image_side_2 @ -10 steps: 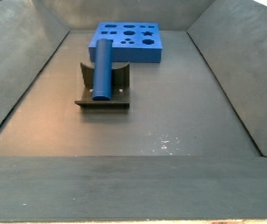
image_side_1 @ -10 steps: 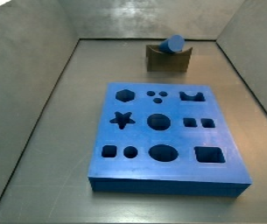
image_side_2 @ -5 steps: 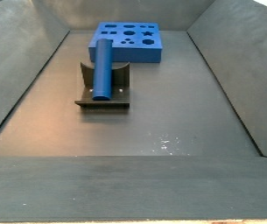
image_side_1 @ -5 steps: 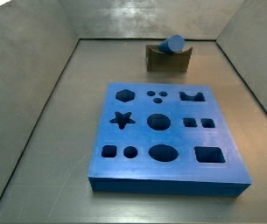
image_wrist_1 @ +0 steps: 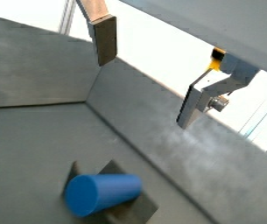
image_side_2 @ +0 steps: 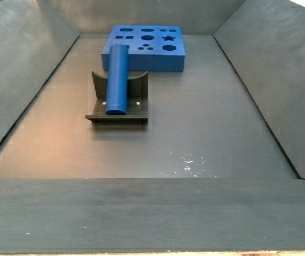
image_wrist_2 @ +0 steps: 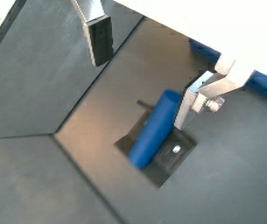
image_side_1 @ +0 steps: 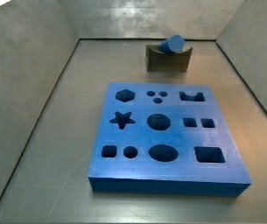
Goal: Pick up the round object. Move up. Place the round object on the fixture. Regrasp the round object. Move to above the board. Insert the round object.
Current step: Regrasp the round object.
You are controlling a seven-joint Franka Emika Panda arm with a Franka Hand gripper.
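The round object, a long blue cylinder peg, lies in the notch of the olive-brown fixture. It shows in both side views, peg (image_side_1: 173, 43) (image_side_2: 116, 80) and fixture (image_side_1: 166, 59) (image_side_2: 137, 100). The blue board (image_side_1: 165, 136) (image_side_2: 145, 48) with shaped holes lies flat on the floor. The gripper does not show in either side view. In both wrist views the gripper (image_wrist_1: 147, 74) (image_wrist_2: 145, 66) is open and empty, high above the floor, with the peg (image_wrist_1: 98, 192) (image_wrist_2: 157, 131) below it and apart from the fingers (image_wrist_1: 104, 40) (image_wrist_2: 98, 38).
Grey sloped walls (image_side_1: 31, 61) (image_side_2: 21, 90) surround the dark floor. A strip of the board (image_wrist_2: 261, 85) shows at the edge of a wrist view. The fixture's base plate (image_wrist_2: 171, 156) lies under the peg.
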